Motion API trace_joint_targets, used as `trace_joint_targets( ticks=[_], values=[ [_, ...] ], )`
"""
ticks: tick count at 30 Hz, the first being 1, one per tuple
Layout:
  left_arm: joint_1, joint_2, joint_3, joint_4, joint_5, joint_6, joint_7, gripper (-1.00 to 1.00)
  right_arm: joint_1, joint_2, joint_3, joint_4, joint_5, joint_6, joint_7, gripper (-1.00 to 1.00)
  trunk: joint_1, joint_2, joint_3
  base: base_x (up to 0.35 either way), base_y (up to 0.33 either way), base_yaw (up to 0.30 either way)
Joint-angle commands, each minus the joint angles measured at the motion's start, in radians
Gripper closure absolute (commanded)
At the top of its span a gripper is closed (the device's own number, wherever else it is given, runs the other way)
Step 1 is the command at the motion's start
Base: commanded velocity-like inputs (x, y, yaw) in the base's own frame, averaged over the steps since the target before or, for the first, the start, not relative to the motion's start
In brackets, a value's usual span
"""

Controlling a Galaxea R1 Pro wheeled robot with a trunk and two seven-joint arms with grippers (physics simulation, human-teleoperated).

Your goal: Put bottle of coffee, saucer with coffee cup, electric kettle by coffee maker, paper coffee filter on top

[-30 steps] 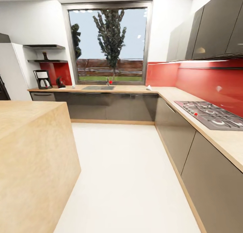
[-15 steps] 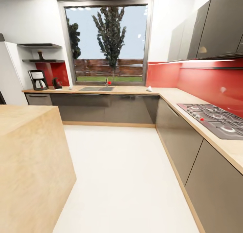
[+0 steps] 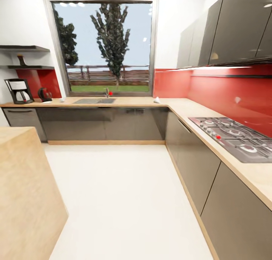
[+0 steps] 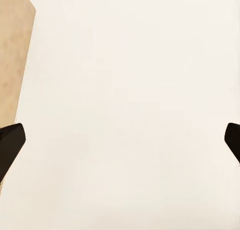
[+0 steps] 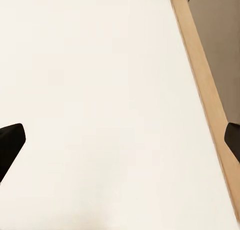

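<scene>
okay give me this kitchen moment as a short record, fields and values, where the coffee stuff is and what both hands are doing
coffee maker: far countertop, at its left end
electric kettle: beside the coffee maker, on its sink side
bottle: on the lower wall shelf, above the coffee maker
sink: under the window
stove: right counter
left hand: open, empty, over white floor
right hand: open, empty, over floor by the cabinet base

Camera panned right, slightly closer.

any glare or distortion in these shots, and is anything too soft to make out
Head view: wide-angle stretch bends the light wood island and the grey cabinet fronts; under-cabinet light glares on the glossy red backsplash; the small white object by the counter corner is too soft to identify. Wrist views: flat, even light on the white floor.
</scene>
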Motion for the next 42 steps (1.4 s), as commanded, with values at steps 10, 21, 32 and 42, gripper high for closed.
trace_joint_targets(
  ticks=[10,21,32,42],
  values=[
    [-0.001,0.0,0.003,0.001,0.0,-0.005,0.0,-1.0,-0.001,0.0,-0.001,0.001,0.0,-0.003,0.0,-1.0,0.001,0.0,-0.001,0.34,0.041,-0.002],
    [-0.001,0.0,0.003,0.001,0.0,-0.005,0.0,-1.0,-0.001,0.0,-0.001,0.001,0.0,-0.003,0.0,-1.0,0.001,0.0,-0.001,0.34,0.094,0.0],
    [-0.001,0.0,0.003,0.001,0.0,-0.005,0.0,-1.0,-0.001,0.0,-0.001,0.002,0.0,-0.003,0.0,-1.0,0.001,0.0,-0.001,0.34,0.038,0.0],
    [-0.001,0.0,0.003,0.001,0.0,-0.005,0.0,-1.0,-0.001,0.0,-0.001,0.002,0.0,-0.003,0.0,-1.0,0.001,0.0,-0.001,0.34,0.0,0.0]
  ],
)
